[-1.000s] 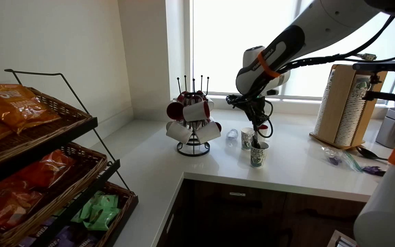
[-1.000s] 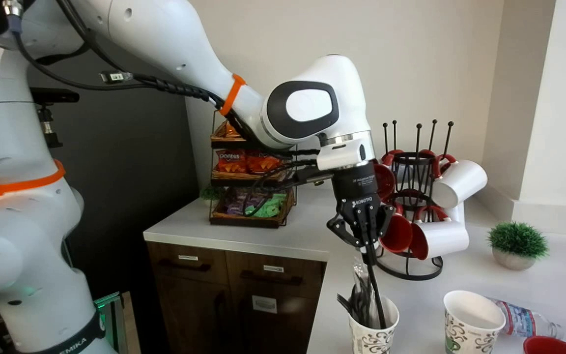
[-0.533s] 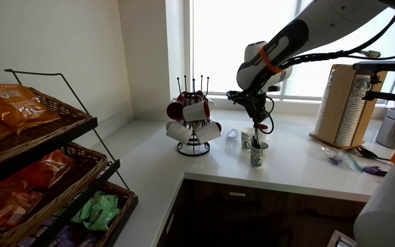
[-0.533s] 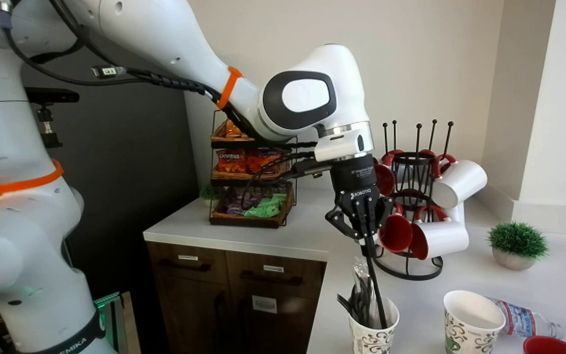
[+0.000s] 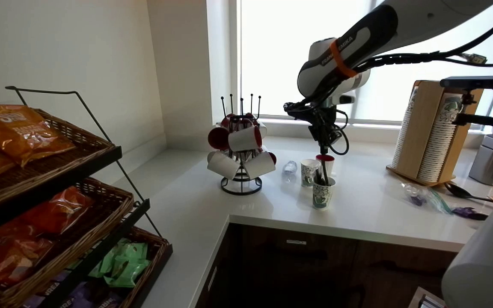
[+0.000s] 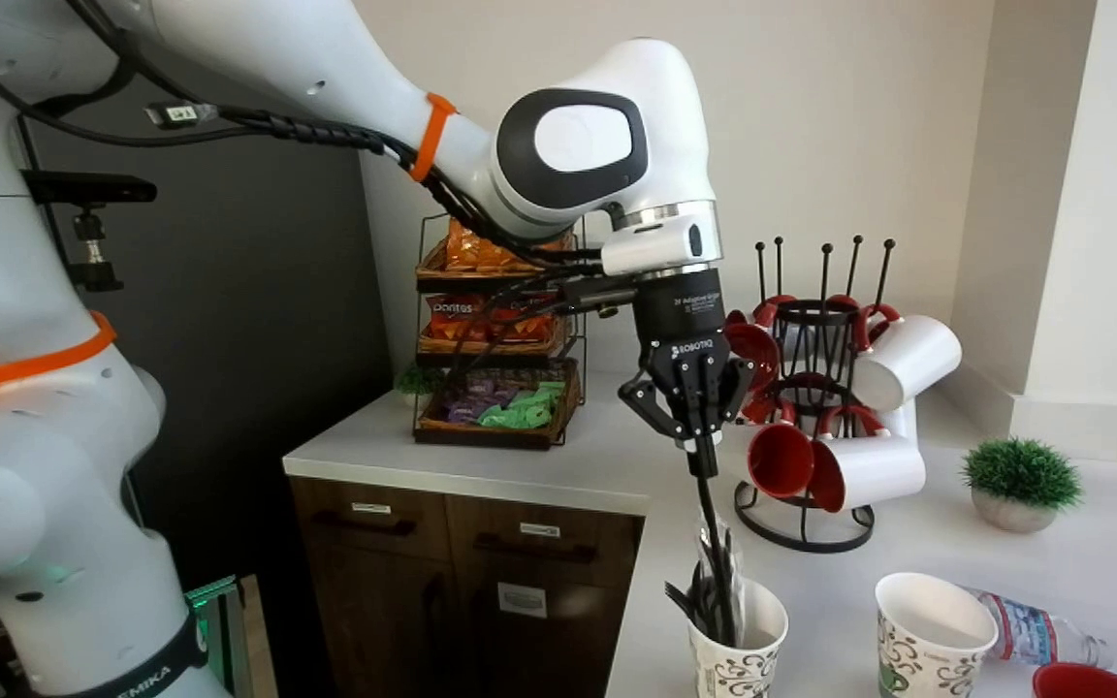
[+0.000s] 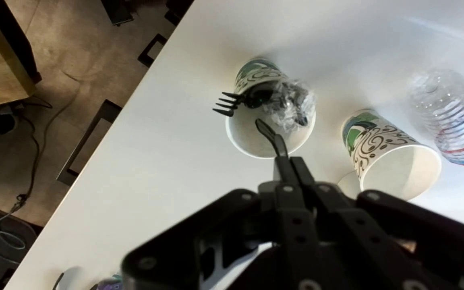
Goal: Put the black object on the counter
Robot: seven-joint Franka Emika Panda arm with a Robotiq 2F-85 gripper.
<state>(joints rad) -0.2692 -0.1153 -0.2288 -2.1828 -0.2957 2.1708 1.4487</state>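
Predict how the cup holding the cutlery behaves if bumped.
The cup seems apt to tip: it is taller than wide, with black cutlery jutting above its rim. Looking like thin paper, it would probably dent if squeezed. The counter looks smooth, so a low push might slide it.

The utensil (image 7: 275, 139) is black — the cup (image 6: 738, 673) white, brown-swirled.

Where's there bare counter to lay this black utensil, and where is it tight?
Bare counter: between the utensil cup and the plastic bag; also between the mug rack and the snack rack.
Crowded: from the utensil cup toward the window, with a second paper cup, red-lined cup and water bottle; and by the wooden cup dispenser, with the bag and black spoon.
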